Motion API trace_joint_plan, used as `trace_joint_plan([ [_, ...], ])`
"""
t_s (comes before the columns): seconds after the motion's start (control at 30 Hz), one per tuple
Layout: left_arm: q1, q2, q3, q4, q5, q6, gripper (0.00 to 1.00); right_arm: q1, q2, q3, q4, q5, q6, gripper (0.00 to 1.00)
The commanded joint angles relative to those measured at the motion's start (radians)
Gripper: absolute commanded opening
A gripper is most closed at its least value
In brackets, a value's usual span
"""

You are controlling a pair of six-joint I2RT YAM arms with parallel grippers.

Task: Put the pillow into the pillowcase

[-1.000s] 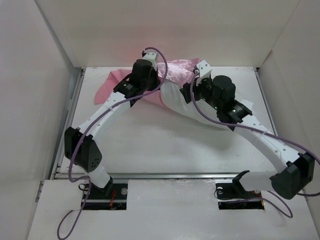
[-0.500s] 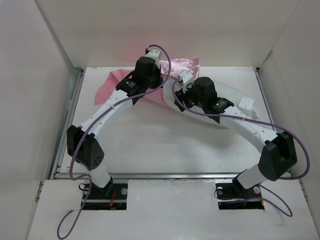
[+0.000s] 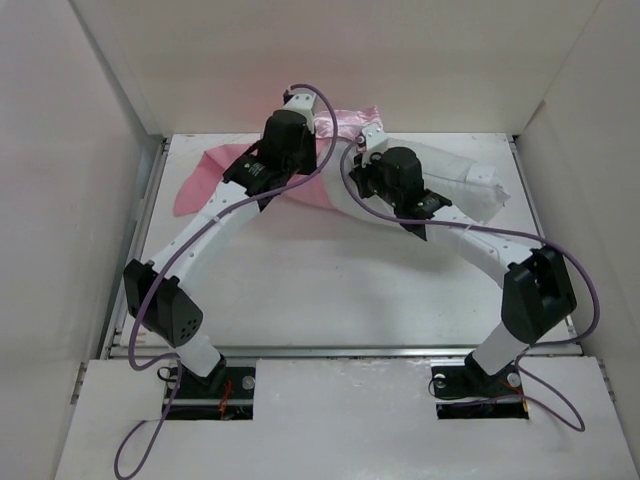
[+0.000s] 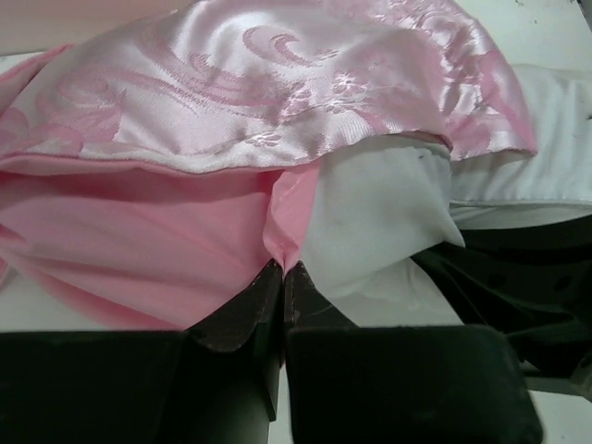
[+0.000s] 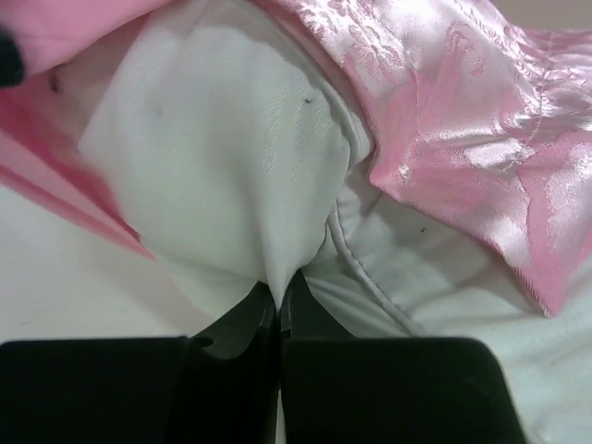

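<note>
The pillow (image 3: 462, 186) lies across the far worktop (image 3: 330, 290) with its long axis running left to right. Its bare end points right, beyond the right hand (image 5: 278, 289). Its other end sits just inside the mouth of the pillowcase (image 3: 203, 180), which spreads leftward past the left hand (image 4: 282, 270). The left hand pinches a fold of the pink pillowcase edge. The right hand pinches white pillow fabric just beside that mouth.
</note>
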Motion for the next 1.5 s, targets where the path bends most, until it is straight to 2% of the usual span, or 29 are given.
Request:
trace_joint_plan([
  [0.0,-0.016,-0.05,0.135,0.025,0.004,0.02,0.0,0.017,-0.08,-0.034,0.187,-0.161,0.053,0.0],
  [0.17,-0.027,0.08,0.311,0.005,0.116,0.044,0.0,0.03,-0.211,-0.099,0.325,-0.307,0.093,0.0],
  [0.23,-0.053,0.124,0.421,-0.021,0.182,0.066,0.0,0.042,-0.211,-0.084,0.35,-0.364,0.107,0.0],
  [0.3,-0.1,0.151,0.465,-0.04,0.239,0.085,0.0,0.042,-0.17,-0.061,0.359,-0.38,0.133,0.0],
  [0.47,-0.199,0.164,0.491,-0.04,0.388,0.131,0.0,0.042,-0.099,-0.06,0.481,-0.398,0.22,0.0],
  [0.6,-0.234,0.174,0.476,-0.029,0.426,0.093,0.0,0.042,-0.099,-0.128,0.711,-0.423,0.36,0.0],
  [0.7,-0.263,0.187,0.476,-0.04,0.428,0.093,0.0,0.042,-0.099,-0.186,0.799,-0.395,0.413,0.0],
  [0.77,-0.263,0.199,0.476,-0.04,0.464,0.103,0.0,0.033,-0.108,-0.243,0.965,-0.421,0.481,0.0],
  [0.87,-0.263,0.187,0.48,-0.05,0.489,0.103,0.0,0.008,-0.098,-0.274,1.006,-0.495,0.535,0.0],
  [0.9,-0.263,0.187,0.48,-0.05,0.468,0.103,0.0,-0.005,-0.097,-0.274,0.983,-0.513,0.535,0.03],
  [0.93,-0.263,0.178,0.454,-0.05,0.433,0.103,0.0,-0.025,-0.097,-0.265,0.967,-0.536,0.535,0.12],
  [0.97,-0.263,0.168,0.437,-0.05,0.388,0.103,0.0,-0.039,-0.123,-0.265,0.939,-0.551,0.535,0.3],
  [1.0,-0.263,0.145,0.418,-0.059,0.269,0.103,0.0,-0.055,-0.143,-0.265,0.839,-0.552,0.535,0.38],
  [1.07,-0.25,0.118,0.343,-0.049,0.184,0.103,0.0,-0.101,-0.194,-0.265,0.67,-0.49,0.503,0.54],
  [1.1,-0.215,0.09,0.313,-0.025,0.169,0.093,0.0,-0.101,-0.252,-0.251,0.572,-0.445,0.436,0.57],
  [1.13,-0.193,0.076,0.286,-0.009,0.169,0.068,0.0,-0.101,-0.28,-0.24,0.381,-0.38,0.391,0.59],
  [1.17,-0.175,0.064,0.234,0.006,0.169,0.057,0.0,-0.101,-0.304,-0.228,0.3,-0.281,0.35,0.59],
  [1.23,-0.138,0.033,0.197,0.048,0.169,0.048,0.0,-0.101,-0.361,-0.217,0.15,-0.179,0.281,0.66],
  [1.27,-0.138,0.033,0.183,0.058,0.169,0.048,0.0,-0.11,-0.373,-0.217,0.118,-0.098,0.26,0.66],
  [1.37,-0.127,0.01,0.158,0.08,0.141,0.048,0.0,-0.11,-0.375,-0.187,0.022,-0.062,0.153,0.7],
  [1.47,-0.127,0.001,0.135,0.08,0.132,0.048,0.0,-0.11,-0.329,-0.124,-0.064,-0.117,0.064,0.7],
])
